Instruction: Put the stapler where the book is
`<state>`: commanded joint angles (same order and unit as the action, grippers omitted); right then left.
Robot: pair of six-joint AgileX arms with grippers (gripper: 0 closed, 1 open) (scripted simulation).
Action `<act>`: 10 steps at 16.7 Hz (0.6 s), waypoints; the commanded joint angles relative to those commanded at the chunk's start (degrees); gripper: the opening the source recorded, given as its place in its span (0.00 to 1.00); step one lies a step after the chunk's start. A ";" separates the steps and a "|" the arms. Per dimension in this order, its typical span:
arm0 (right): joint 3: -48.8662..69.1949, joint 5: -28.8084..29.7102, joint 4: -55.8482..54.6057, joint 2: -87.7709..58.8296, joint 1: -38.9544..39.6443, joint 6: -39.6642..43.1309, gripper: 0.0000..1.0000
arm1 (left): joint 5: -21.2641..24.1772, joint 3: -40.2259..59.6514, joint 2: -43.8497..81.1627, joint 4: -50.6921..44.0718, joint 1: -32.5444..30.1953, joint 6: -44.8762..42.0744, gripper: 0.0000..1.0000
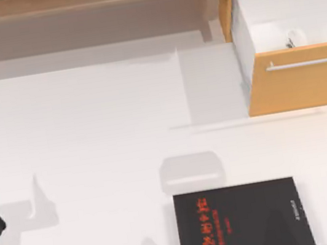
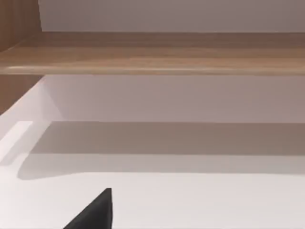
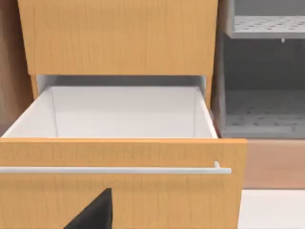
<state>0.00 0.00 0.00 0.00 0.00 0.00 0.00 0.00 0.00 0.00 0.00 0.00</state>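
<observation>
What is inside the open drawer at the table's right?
In the top view, the open drawer holds a small pale stapler near its front panel. The right wrist view's front panel hides that spot.

Bright, even, soft light throughout, with no glare. Pale grey shadows on the white table: pointed arm-like shapes along the near edge, a rounded block just above the book. Broad soft shadow band under the wooden shelf in the left wrist view. Shaded back inside the open drawer. Slight softness overall, no visible edge distortion
</observation>
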 joint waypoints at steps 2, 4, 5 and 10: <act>0.00 0.00 0.00 0.00 0.00 0.00 1.00 | 0.00 0.00 0.00 0.00 0.00 0.00 1.00; 1.70 -0.02 1.48 -1.74 0.15 0.08 1.00 | 0.00 0.00 0.00 0.00 0.00 0.00 1.00; 3.45 -0.03 2.91 -3.52 0.29 0.17 1.00 | 0.00 0.00 0.00 0.00 0.00 0.00 1.00; 21.15 -0.04 14.98 -21.49 1.42 0.83 1.00 | 0.00 0.00 0.00 0.00 0.00 0.00 1.00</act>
<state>21.15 -0.04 14.98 -21.49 1.42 0.83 0.00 0.00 0.00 0.00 0.00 0.00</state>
